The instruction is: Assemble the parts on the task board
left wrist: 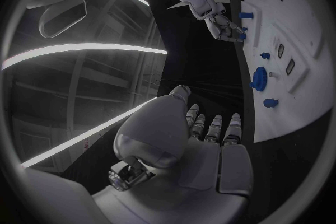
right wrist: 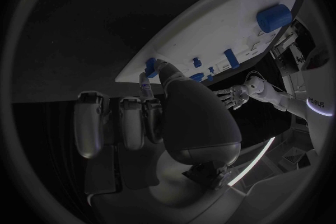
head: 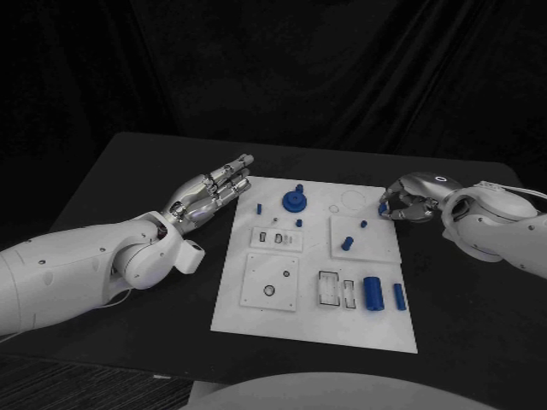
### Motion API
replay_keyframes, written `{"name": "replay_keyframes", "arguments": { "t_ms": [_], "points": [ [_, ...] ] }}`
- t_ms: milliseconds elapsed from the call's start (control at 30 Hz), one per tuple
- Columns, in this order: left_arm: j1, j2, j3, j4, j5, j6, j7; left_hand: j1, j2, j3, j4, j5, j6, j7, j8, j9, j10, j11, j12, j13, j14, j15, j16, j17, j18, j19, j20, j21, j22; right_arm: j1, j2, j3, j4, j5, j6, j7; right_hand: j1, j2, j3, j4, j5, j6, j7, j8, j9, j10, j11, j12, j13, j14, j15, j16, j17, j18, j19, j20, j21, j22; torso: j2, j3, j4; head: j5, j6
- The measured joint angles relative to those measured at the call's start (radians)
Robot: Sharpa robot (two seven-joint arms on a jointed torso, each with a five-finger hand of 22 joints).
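Task board (head: 286,320): white plate between the two hands, its far left edge just beside the left hand's fingertips, its far right corner at the right hand.

Left hand (head: 209,195): flat, fingers straight and spread a little, holding nothing; it hovers beside the board's far left edge, apart from every part.

Right hand (head: 407,205): fingers curled inward at the board's far right corner. In the right wrist view a small blue part (right wrist: 150,65) sits right at the fingertips (right wrist: 146,88) on the board's edge. Cannot tell whether it is pinched or only touched.

Parts, largest first:
- Round gear-like part (head: 296,202), upright on the far area, nearer the left hand than the right; looks seated (judgement only).
- Thick cylinder (head: 373,292), lying on its side on the near right area, well clear of both hands; looks unassembled.
- Slim bar (head: 399,296), lying just beside the cylinder, also loose by the look of it.
- Short peg (head: 346,243), standing on the raised square block in front of the right hand.
- Several tiny pegs near the gear, too small to judge.

Progress (my estimate): early to middle. A few pieces appear placed; the open rectangular slots (head: 331,289) beside the cylinder stand unfilled, and the larger loose parts remain.
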Motion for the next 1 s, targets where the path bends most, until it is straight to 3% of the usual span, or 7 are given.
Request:
{"name": "replay_keyframes", "arguments": {
  "t_ms": [367, 667, 1000],
  "points": [
    [0.000, 0.001, 0.000, -0.001, 0.000, 0.002, -0.001, 0.000, 0.000, 0.000, 0.000, 0.000, 0.000, 0.000, 0.000, 0.000, 0.000, 0.000, 0.000, 0.000, 0.000, 0.000, 0.000, 0.000, 0.000, 0.000, 0.000, 0.000, 0.000, 0.000, 0.008, 0.000, -0.003, 0.000, -0.004, 0.003, 0.004, 0.004, 0.011, -0.003, 0.021, 0.020, -0.005, 0.005, 0.011, 0.000, 0.000, 0.000, 0.000, 0.000, 0.000, 0.000, 0.000, 0.000, 0.000, 0.000, 0.000, 0.000, 0.000, 0.0000, 0.0011, -0.001, -0.002],
    [-0.001, 0.002, 0.000, -0.002, 0.000, 0.003, -0.004, 0.000, 0.000, 0.000, 0.000, 0.000, 0.000, 0.000, 0.000, 0.000, 0.000, 0.000, 0.000, 0.000, 0.000, 0.000, 0.000, -0.001, 0.000, 0.000, 0.000, 0.000, 0.000, -0.003, 0.012, 0.001, -0.005, 0.000, -0.011, 0.003, 0.013, -0.005, 0.037, -0.016, 0.027, 0.103, -0.012, 0.044, 0.047, -0.004, -0.004, 0.000, 0.000, 0.000, 0.000, 0.000, 0.000, 0.000, 0.000, 0.000, 0.000, 0.000, 0.000, 0.0000, 0.0007, 0.001, -0.005],
    [-0.001, 0.001, 0.000, -0.002, 0.000, 0.005, -0.007, 0.000, 0.000, 0.000, 0.000, 0.000, 0.000, 0.000, 0.000, 0.000, 0.000, 0.000, 0.000, 0.000, 0.000, 0.000, 0.000, -0.001, 0.000, 0.000, 0.000, 0.000, 0.000, -0.005, 0.012, 0.001, -0.005, 0.000, -0.029, 0.003, 0.042, 0.000, 0.056, -0.035, 0.032, 0.121, -0.002, 0.053, 0.049, -0.004, -0.004, 0.000, 0.000, 0.000, 0.000, 0.000, 0.000, 0.000, 0.000, 0.000, 0.000, 0.000, 0.000, 0.0000, -0.0003, 0.002, -0.005]
  ]
}}
